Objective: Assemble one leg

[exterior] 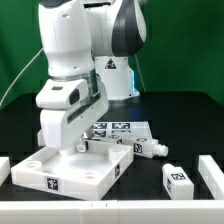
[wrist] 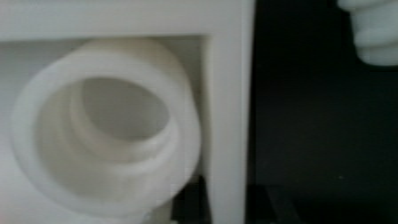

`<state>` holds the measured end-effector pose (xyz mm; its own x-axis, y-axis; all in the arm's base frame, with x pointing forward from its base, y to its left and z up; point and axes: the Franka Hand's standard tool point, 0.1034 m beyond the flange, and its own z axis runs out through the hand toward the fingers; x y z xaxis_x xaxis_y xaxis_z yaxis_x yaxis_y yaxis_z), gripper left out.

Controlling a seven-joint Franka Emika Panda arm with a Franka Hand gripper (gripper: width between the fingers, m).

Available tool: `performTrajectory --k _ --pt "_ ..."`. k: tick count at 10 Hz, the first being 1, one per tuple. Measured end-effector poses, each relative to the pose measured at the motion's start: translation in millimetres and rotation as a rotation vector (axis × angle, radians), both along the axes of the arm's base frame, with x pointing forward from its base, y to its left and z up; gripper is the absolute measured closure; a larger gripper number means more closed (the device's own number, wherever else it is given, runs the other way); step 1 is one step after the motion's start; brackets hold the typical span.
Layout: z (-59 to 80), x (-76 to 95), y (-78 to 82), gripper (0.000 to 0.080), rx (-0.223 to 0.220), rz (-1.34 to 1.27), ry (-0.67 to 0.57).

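- A big white square part (exterior: 70, 172) is seen lying flat on the black tabletop (exterior: 185, 130).
- The end effector (exterior: 77, 141) is held low over the far side of the square part, and looks to be touching it or just above it.
- The end effector is nearly closed. Whether anything is held cannot be told.
- The leg (exterior: 148, 147) is found lying on the tabletop just beside the square part, on the exterior view's right. It is not held.
- A second leg (exterior: 178, 178) is seen a bit further from the square part, on that same side.
- The marker board (exterior: 115, 127) is laid flat just behind the square part.
- In the wrist view, a round hole (wrist: 107, 130) in the square part (wrist: 217, 60) is seen very close up and blurred.
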<state>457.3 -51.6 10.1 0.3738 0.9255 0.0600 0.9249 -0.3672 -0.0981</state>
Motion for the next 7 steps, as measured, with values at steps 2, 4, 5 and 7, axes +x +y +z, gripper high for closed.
performTrajectory --k 2,4,5,7 --pt "2.4 6.5 -1.0 0.0742 -0.012 0.118 -0.018" --pt "3.0 18.8 -2.1 0.0745 -0.027 0.240 -0.036" --pt "1.1 25.5 -3.7 0.0745 -0.034 0.284 -0.043" --pt "-0.7 40.5 -5.5 0.0745 -0.043 0.325 -0.059"
